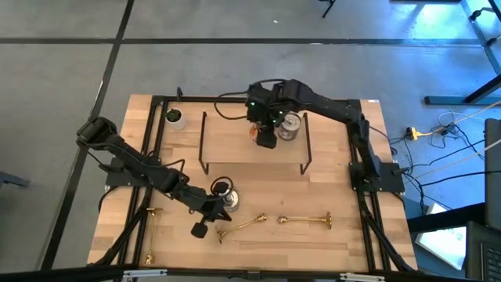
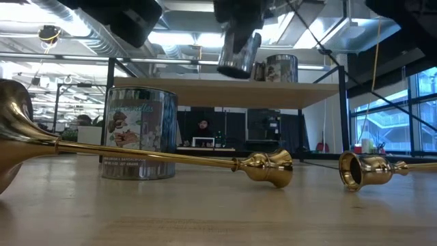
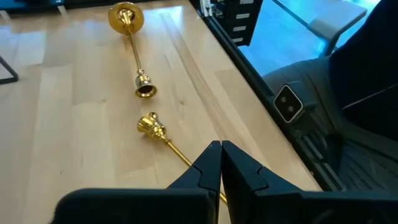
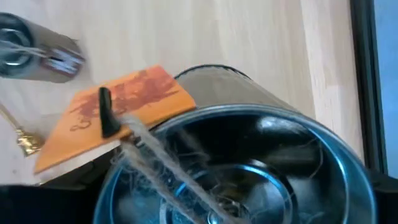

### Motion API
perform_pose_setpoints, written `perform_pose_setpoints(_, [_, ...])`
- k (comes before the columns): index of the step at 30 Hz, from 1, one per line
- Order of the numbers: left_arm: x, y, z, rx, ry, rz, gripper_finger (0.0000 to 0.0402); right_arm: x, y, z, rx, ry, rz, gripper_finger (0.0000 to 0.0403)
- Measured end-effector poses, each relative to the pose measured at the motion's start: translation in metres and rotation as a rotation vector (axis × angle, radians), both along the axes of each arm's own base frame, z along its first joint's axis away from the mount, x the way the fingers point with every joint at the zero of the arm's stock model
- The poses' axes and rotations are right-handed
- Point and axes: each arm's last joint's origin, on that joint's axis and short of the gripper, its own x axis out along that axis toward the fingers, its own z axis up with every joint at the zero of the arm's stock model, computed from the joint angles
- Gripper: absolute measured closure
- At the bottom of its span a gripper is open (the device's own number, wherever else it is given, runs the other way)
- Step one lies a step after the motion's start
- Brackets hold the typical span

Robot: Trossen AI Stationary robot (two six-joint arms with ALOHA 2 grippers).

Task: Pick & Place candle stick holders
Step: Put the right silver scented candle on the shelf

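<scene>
Planks of pale wood make the table, set on grey floor, with an office behind where a person sits. Two gold sticks lie toward five o'clock. One silvery cup stands at six; the left gripper, fingers pressed together, hovers beside it. Over the black wire rack at twelve, the right gripper spreads wide around another cup.

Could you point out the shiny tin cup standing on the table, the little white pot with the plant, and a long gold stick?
Squat silvery tin cup (image 2: 139, 133), low view, its printed side wall.
Small white plant pot (image 1: 174, 118), high view, its top.
Slim gold-brass candlestick (image 1: 307, 219), high view, mid-stem.
</scene>
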Motion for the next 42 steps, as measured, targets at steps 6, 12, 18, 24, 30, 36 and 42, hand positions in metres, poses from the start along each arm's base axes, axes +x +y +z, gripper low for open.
perform_pose_setpoints(6, [-0.001,-0.003,0.000,0.004,-0.002,-0.012,0.0396,0.007,-0.003,-0.010,-0.009,0.015,0.004,0.0050])
perform_pose_setpoints(12, [-0.002,-0.003,0.000,0.014,-0.007,-0.025,0.0396,0.016,-0.005,-0.017,-0.012,-0.006,0.007,0.0050])
perform_pose_setpoints(18, [-0.003,-0.005,0.000,0.013,-0.006,-0.034,0.0396,0.018,-0.008,-0.018,-0.067,-0.013,-0.002,0.0050])
perform_pose_setpoints(24, [-0.004,-0.007,0.000,0.009,-0.004,-0.038,0.0396,0.017,-0.015,-0.019,-0.049,-0.017,-0.025,0.0050])
perform_pose_setpoints(30, [-0.006,-0.011,0.000,0.006,-0.004,-0.042,0.0396,0.017,-0.014,-0.020,-0.039,-0.003,-0.035,0.0044])
perform_pose_setpoints(36, [-0.009,-0.016,0.000,0.008,-0.007,-0.036,0.0396,0.017,-0.015,-0.020,-0.039,-0.010,-0.044,0.0042])
perform_pose_setpoints(42, [-0.011,-0.018,0.000,0.013,-0.010,-0.030,0.0396,0.017,-0.014,-0.020,-0.040,-0.010,-0.042,0.0040])
